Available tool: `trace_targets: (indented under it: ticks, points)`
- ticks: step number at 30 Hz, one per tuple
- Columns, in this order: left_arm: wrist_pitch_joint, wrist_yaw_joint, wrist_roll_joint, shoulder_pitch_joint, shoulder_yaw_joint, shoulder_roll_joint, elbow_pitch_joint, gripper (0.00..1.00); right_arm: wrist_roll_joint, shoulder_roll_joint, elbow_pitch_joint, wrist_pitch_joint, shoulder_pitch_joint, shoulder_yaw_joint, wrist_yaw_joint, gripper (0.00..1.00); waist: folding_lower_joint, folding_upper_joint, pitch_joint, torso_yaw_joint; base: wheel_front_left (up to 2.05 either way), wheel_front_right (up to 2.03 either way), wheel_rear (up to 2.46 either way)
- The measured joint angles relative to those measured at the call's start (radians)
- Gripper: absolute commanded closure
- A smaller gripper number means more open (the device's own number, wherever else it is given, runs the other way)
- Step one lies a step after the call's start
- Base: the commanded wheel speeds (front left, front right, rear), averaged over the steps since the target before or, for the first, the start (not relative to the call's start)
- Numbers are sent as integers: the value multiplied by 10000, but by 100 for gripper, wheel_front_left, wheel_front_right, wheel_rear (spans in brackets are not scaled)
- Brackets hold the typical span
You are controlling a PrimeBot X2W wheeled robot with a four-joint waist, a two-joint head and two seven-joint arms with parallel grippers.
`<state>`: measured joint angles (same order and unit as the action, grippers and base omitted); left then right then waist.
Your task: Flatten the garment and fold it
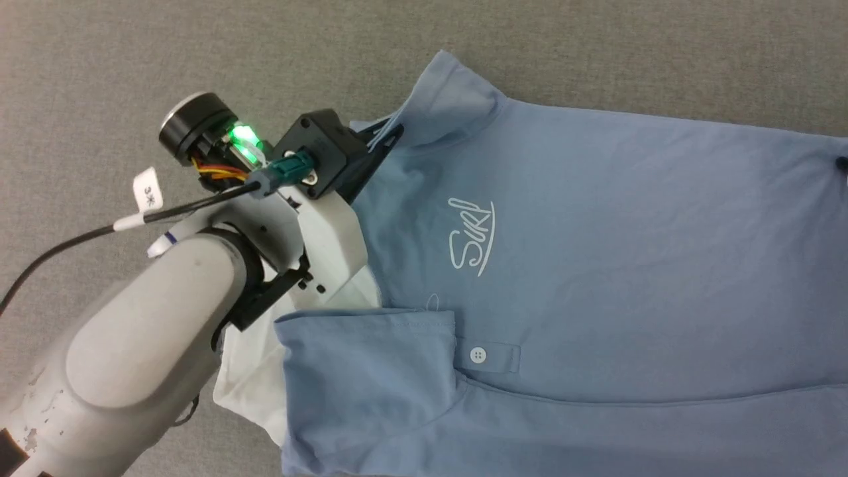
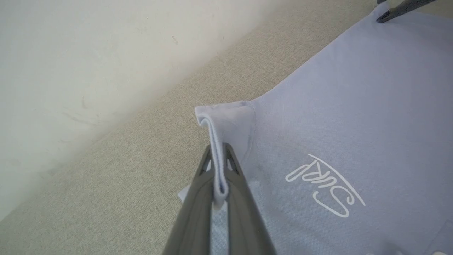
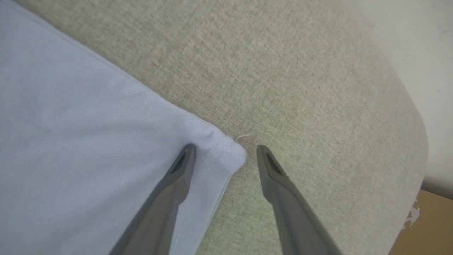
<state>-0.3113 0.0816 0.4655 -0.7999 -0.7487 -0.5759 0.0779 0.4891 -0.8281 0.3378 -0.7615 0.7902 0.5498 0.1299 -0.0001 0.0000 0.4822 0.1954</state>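
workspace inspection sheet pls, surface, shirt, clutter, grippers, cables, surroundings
surface: grey-beige woven fabric surface
job's things: light blue polo shirt lying logo side up, not yet flat; a blue flap is folded over near the placket button
clutter: nothing seen
grippers: left gripper shut on a fold of the sleeve edge; right gripper open, fingers either side of a hem corner
cables: black tagged cable along the left forearm
surroundings: pale blurred area beyond the surface's edge

You see a grey-beige woven surface (image 1: 596, 46) across twelve o'clock in the head view, a smooth pale expanse (image 2: 70, 53) at ten o'clock in the left wrist view, and a tan patch (image 3: 433, 226) at four o'clock in the right.
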Motion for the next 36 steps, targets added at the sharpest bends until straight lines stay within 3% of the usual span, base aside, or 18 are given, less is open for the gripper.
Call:
trace_targets:
  ticks: [1, 8, 13, 19, 29, 36]
  points:
    - [29, -48, 0, 35, -6, 15, -33, 100, 86, -56, 33, 100, 59, 157, 0, 100, 0, 0, -7, 17, 0, 0, 0]
    - [408, -447, 65, 586, 44, 58, -370, 100, 495, 261, 754, 1616, 79, 516, 4, 100, 3, 0, -387, -78, 0, 0, 0]
    - [633, -951, 180, 1185, 282, -150, -399, 100, 874, 863, 888, 3053, -189, 324, 19, 100, 3, 0, -935, -229, 0, 0, 0]
    - [731, -1536, 535, 2286, 493, -491, -48, 100, 1020, 913, 765, 3954, -1164, -391, 17, 100, 2, 0, -1766, -438, 0, 0, 0]
    - [610, -2633, 1106, 4611, 780, -1526, 1062, 100, 945, 1095, -443, 4357, -4418, -2309, 17, 100, -2, 0, -3235, -648, 0, 0, 0]
    - [548, -2982, 1434, 6013, 654, -1956, 1588, 100, 717, 1375, -1685, 3866, -6706, -3469, 19, 100, -2, 0, -3905, -602, 0, 0, 0]
